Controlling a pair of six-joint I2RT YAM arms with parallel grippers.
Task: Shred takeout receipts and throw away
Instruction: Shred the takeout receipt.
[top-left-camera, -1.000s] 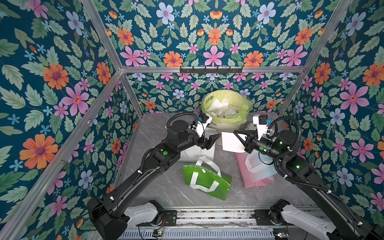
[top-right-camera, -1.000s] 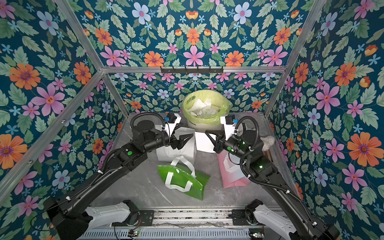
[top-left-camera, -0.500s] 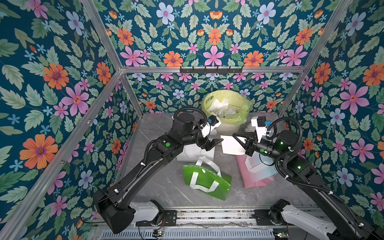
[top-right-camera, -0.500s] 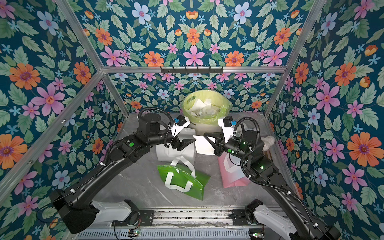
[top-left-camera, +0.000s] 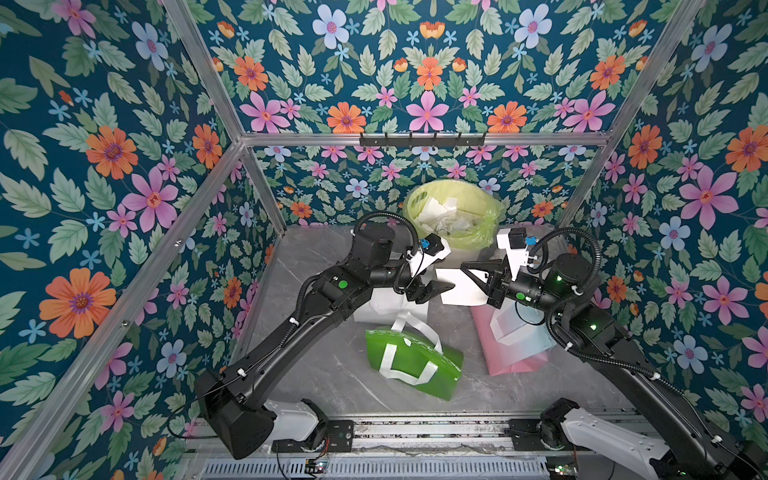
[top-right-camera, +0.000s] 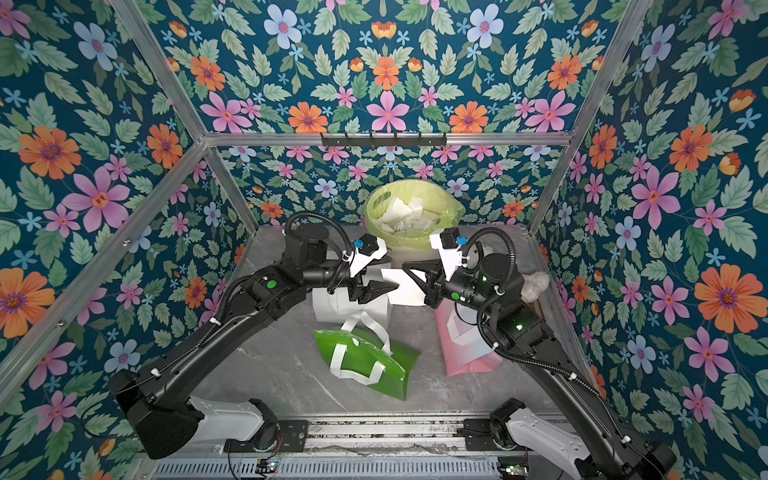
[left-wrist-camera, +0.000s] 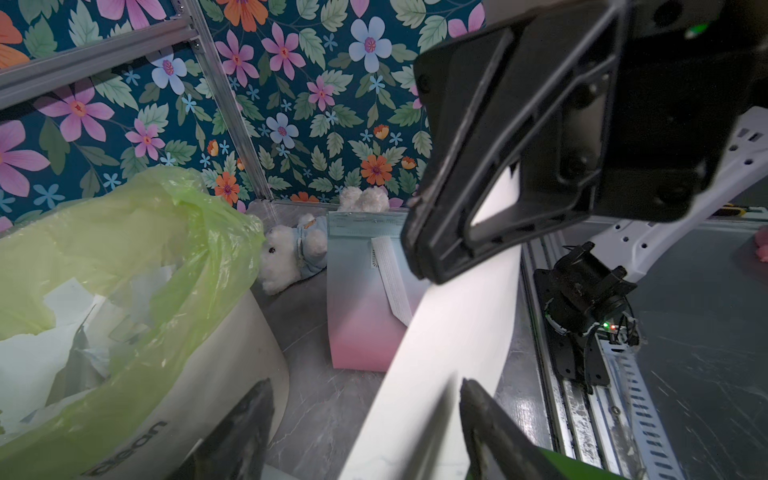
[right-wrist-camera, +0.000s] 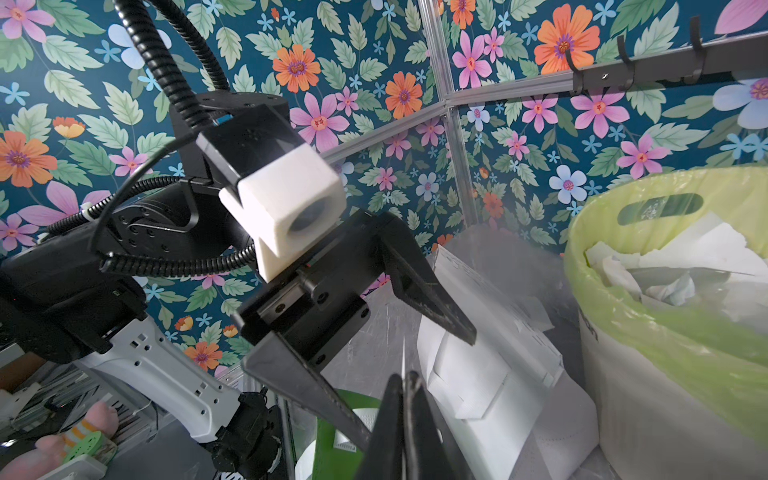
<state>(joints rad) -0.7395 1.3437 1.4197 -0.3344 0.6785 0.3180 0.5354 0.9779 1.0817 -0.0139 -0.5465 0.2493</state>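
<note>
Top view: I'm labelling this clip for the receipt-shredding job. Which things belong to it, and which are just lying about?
In the job:
- receipt, pinched by the right gripper
- open left gripper, jaws straddling the sheet
- lined bin with paper scraps

Lying about:
- green bag
- pink bag
- white bag
- plush toy

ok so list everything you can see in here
takeout receipt: one, white, midair between the arms
paper scraps: many, white, in the bin
bin: one, white with yellow-green liner, table's back
white bag: one, white, under left arm
green bag: one, green, front middle
pink bag: one, pink, under right arm
plush bear: one, white, between bin and pink bag
hook rail: one, black, back wall
table: one, grey
left end effector: one, black, open around the receipt's edge
right end effector: one, black, shut on the receipt
</note>
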